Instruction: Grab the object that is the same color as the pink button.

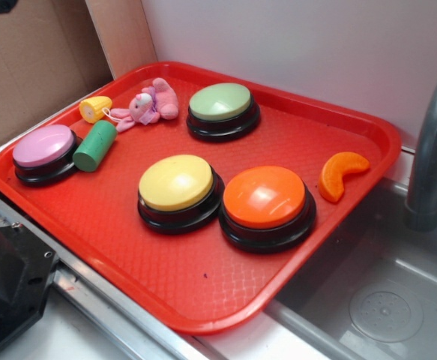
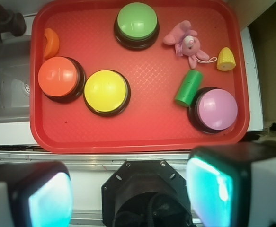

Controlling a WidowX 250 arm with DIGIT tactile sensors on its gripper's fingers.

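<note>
- Gripper (image 2: 130, 194) hung wide open and empty at lower frame.
- Pink plush toy (image 2: 187, 43) lay well away, upper right, its body running diagonally.

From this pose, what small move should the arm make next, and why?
Probably travel out over the tray toward the pink plush and centre above it. The gripper sits off the tray's near edge with fingers spread, holding nothing. The plush matches the pink button and lies between the green button and the yellow toy.
</note>
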